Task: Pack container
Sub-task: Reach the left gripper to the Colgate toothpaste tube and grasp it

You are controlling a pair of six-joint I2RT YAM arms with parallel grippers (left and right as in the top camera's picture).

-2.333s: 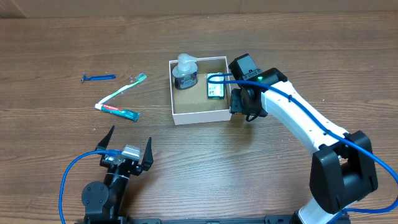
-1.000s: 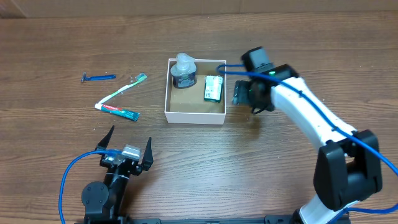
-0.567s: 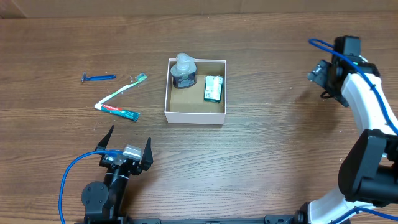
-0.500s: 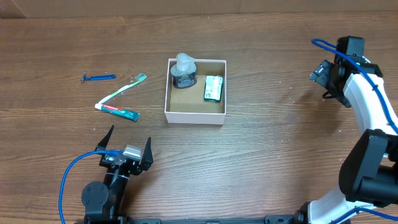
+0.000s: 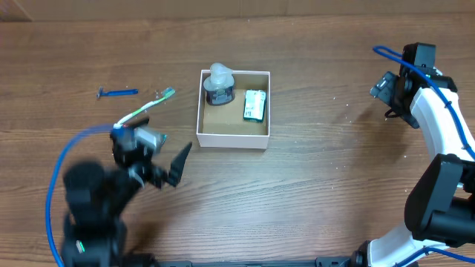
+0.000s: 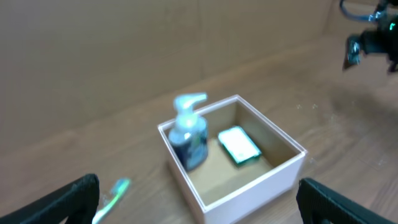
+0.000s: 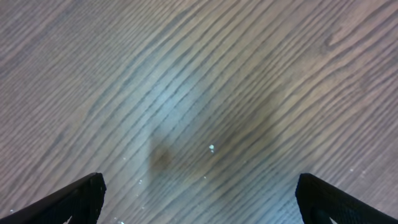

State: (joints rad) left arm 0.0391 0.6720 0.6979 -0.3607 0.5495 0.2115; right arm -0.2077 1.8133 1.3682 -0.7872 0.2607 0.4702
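The container, a white-walled box with a brown floor, sits mid-table. Inside stand a clear pump bottle and a green packet. My left gripper hovers open and blurred just left of the box, over the near end of a green-and-white toothbrush. Its wrist view shows the container, the bottle, the packet and the toothbrush between wide-apart fingers. My right gripper is open at the far right, over bare wood, with nothing between its fingertips.
A blue razor lies at the far left. The left arm's blue cable loops beside it near the front left. The right arm runs along the right edge of the table.
My left arm has swung up from the front edge toward the toothbrush and box. My right arm let go of the box edge, opened and drew away to the far right, then stayed.
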